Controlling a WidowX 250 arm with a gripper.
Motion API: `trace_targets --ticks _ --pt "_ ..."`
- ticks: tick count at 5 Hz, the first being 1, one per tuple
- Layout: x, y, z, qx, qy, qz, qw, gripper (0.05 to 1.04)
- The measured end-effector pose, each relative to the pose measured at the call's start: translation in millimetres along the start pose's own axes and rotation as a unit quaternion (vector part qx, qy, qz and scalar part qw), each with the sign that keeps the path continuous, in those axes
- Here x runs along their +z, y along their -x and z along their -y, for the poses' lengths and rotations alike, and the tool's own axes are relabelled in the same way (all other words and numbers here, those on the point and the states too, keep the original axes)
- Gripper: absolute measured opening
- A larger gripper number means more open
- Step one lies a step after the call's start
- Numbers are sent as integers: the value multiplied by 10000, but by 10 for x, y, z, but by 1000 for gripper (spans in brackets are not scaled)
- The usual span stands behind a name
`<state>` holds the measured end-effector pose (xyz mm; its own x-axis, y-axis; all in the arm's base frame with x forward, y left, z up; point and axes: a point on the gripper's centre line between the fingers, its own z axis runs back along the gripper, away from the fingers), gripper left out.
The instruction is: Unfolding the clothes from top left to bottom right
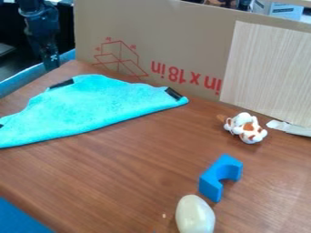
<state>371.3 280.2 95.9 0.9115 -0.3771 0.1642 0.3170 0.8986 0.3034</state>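
Okay, so the bright turquoise fuzzy cloth (103, 109) is lying on the brown wood-look bench (115, 177), over on the left side from where I'm standing. It's roughly a triangle: a long, slightly curved edge faces me, one corner points right, and the bumpy upper side faces the back. There's a black patch near the top (61, 83), another at the right corner (173, 93), and a bit of a third (2, 126) on the far left.

The black two-finger gripper (51, 61) hangs down at the upper left, just beyond the cloth and apart from it. Can't tell how far open it is, sorry, but it hasn't got hold of anything.

Off the cloth's right corner, well apart, sits a little white toy with orange-brown patches (247, 128). Just right of that is a flat whitish piece (290, 128). Closer to me there's a solid blue block with an arch-shaped cutout (211, 182), then a smooth cream egg-shaped thing (195, 215) near the front.

Along the back stands a tan cardboard sheet with red print (182, 36), with a pale wood-grain panel (267, 73) upright at its right end.
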Motion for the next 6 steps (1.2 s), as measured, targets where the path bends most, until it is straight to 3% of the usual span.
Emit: trace_targets --ticks 1,2,4,6 --pt "-207 48 105 -8 245 -116 9996 999" --pt "-268 49 148 -235 305 47 9992 999" --pt "-297 71 128 -424 242 118 9987 999" --pt "-280 -58 141 -571 51 77 9983 999"
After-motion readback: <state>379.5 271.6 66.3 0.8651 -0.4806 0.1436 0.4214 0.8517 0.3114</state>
